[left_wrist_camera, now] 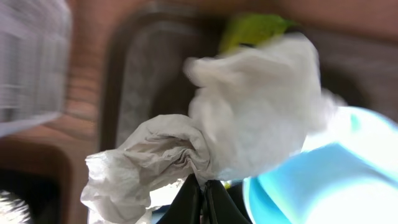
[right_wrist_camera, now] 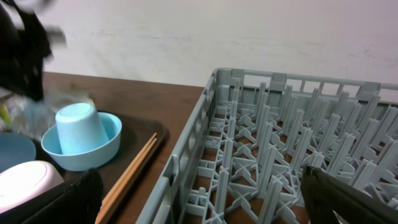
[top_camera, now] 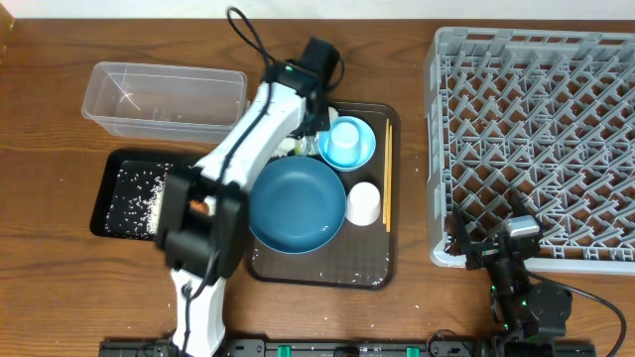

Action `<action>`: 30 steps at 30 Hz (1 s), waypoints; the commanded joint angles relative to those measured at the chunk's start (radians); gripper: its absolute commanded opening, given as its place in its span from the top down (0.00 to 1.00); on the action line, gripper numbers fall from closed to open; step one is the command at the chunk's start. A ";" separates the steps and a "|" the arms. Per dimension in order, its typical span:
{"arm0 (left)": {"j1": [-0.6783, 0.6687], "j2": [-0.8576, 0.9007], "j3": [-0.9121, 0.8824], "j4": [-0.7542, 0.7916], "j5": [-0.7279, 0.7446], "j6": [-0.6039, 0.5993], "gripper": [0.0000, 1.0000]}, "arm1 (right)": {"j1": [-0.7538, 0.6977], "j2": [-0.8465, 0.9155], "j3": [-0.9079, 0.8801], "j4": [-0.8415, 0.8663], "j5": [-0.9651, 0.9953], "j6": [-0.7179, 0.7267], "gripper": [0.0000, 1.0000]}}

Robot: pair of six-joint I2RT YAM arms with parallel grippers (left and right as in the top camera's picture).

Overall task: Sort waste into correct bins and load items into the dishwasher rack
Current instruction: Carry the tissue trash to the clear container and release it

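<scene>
At the far left corner of the dark-brown serving tray (top_camera: 317, 270), the crumpled white paper wrapper (left_wrist_camera: 249, 118) is sitting pinched in the left pincer (left_wrist_camera: 200, 190). Its black fingertips (left_wrist_camera: 186, 202) are pressing together on a fold at the paper's near edge. A yellow-green shape (left_wrist_camera: 255, 28) is showing behind the paper, too blurred to name.

Just right of the wrapper, the small pale-blue bowl (top_camera: 349, 147) is resting on the tray and is carrying an upturned pale-blue cup (right_wrist_camera: 78, 127). Nearer, the large dark-blue bowl (top_camera: 296, 203) is taking up the middle of the tray, and the small whitish cup (top_camera: 363, 203) is standing just beside it on the right. The wooden chopsticks (top_camera: 388, 174) are lying along the tray's right edge, running near to far. A few loose grains are lying on the tray's near part.

Left of the serving tray, the shallow black tray (top_camera: 103, 203) is holding scattered white rice (top_camera: 139, 190). The clear plastic tub (top_camera: 164, 99) is sitting on the counter (top_camera: 50, 278) beyond it.

On the right, the grey dishwasher rack (top_camera: 536, 139) is filling the far right of the counter. The right pincer (top_camera: 493, 243) is hovering at the rack's near left corner, with its jaws spread wide and gripping nothing.
</scene>
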 commanded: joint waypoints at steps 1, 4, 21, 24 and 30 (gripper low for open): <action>0.004 -0.100 0.001 -0.003 -0.016 -0.002 0.94 | -0.018 -0.006 -0.001 -0.005 -0.001 -0.015 0.01; 0.004 -0.126 0.001 0.000 -0.016 -0.002 0.94 | -0.018 -0.006 -0.001 -0.005 -0.001 -0.014 0.01; 0.193 -0.140 0.001 0.100 -0.020 -0.031 0.94 | -0.018 -0.006 -0.001 -0.005 -0.001 -0.015 0.01; 0.248 -0.140 0.001 0.123 -0.020 -0.055 0.94 | -0.018 -0.006 -0.001 -0.005 -0.001 -0.014 0.01; 0.347 -0.140 0.001 0.169 -0.021 -0.063 0.94 | -0.018 -0.006 -0.001 -0.005 -0.001 -0.015 0.01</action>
